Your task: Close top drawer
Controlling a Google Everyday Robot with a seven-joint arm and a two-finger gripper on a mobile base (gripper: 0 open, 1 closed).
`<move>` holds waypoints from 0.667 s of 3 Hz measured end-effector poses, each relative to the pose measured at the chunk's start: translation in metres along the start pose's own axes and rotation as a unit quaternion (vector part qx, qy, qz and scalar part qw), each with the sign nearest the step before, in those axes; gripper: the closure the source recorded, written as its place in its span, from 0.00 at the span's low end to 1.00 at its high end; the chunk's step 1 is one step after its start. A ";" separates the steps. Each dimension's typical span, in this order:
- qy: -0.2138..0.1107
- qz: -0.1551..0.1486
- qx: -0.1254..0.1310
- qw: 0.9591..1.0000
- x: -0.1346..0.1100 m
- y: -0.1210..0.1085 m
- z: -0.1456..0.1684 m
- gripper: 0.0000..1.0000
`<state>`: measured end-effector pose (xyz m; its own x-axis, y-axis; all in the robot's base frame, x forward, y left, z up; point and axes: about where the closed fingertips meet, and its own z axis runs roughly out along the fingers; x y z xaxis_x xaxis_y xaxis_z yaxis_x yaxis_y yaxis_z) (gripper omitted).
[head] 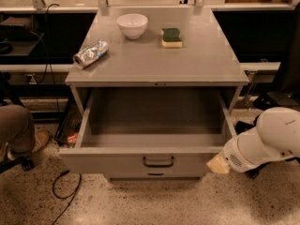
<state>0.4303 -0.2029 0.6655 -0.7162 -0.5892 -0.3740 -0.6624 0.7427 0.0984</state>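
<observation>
1. The top drawer [108,162] is seen drawn far out from the grey cabinet, its deep inside open to view from above.
2. Its front panel is turned toward the camera, and a small dark loop handle [158,161] is set at the panel's centre.
3. The end effector [218,164] is found low at the right, just beside the right end of the drawer's front panel, at about the height of the handle.
4. Whether it touches the panel cannot be told, and whether it is open or closed cannot be told either; only a tan tip is shown.
5. It is carried by a white rounded arm [265,142] that reaches in from the right edge, outside the drawer's right wall.
6. The handle lies well to the left of the end effector, with bare panel between them.
7. On the tabletop [206,60] above the drawer, a white bowl [132,25] and a green-and-yellow sponge [171,37] are placed toward the back.
8. A crumpled silver can [91,54] is laid on its side near the left edge.
</observation>
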 end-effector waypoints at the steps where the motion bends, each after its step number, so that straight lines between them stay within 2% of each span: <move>1: -0.041 -0.031 0.011 0.999 -0.040 -0.005 0.008 1.00; 2: -0.076 -0.065 0.004 0.995 -0.108 -0.019 0.052 1.00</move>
<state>0.5318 -0.1368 0.6557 -0.5820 -0.6265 -0.5185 -0.7455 0.6657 0.0326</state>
